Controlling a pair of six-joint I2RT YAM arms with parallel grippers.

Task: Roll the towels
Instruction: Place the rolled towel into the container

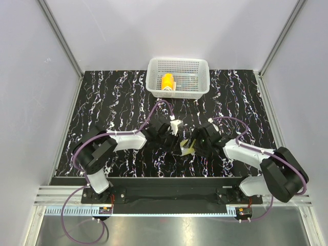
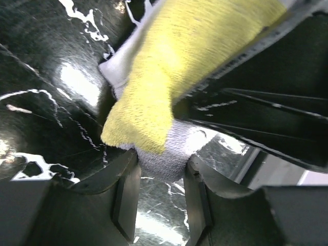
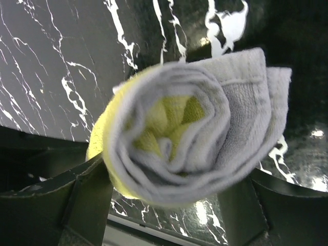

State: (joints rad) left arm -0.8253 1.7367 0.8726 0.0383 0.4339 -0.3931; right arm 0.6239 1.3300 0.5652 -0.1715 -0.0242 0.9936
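Left gripper (image 2: 161, 163) clamps one end of the grey towel (image 2: 159, 92); right gripper (image 3: 171, 174) is open at the opposite end (spiral facing it). Roll's long axis runs straight between them, equally near both.

From above, the grey towel (image 1: 187, 150) is mostly hidden between left tool (image 1: 176, 137) and right tool (image 1: 197, 143), centre frame; the left wrist view crops its top.
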